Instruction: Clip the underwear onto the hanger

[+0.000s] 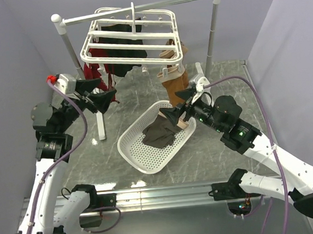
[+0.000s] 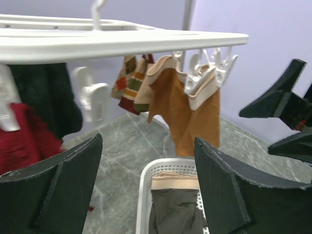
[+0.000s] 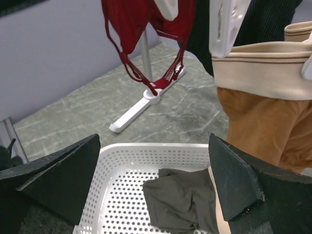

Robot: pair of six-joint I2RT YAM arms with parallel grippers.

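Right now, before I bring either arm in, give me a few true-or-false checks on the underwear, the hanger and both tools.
1. The underwear lies in the white basket. True.
2. The right tool is shut on the underwear. False: it is open above the basket, gripping nothing.
3. An orange-brown garment hangs clipped to the hanger. True.
4. The left tool holds the red garment. False: it is open and empty, and the red garment hangs from the hanger.

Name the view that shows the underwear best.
Top external: the underwear lies almost whole in the basket. Left wrist crops its lower part; right wrist shows little of its waistband.
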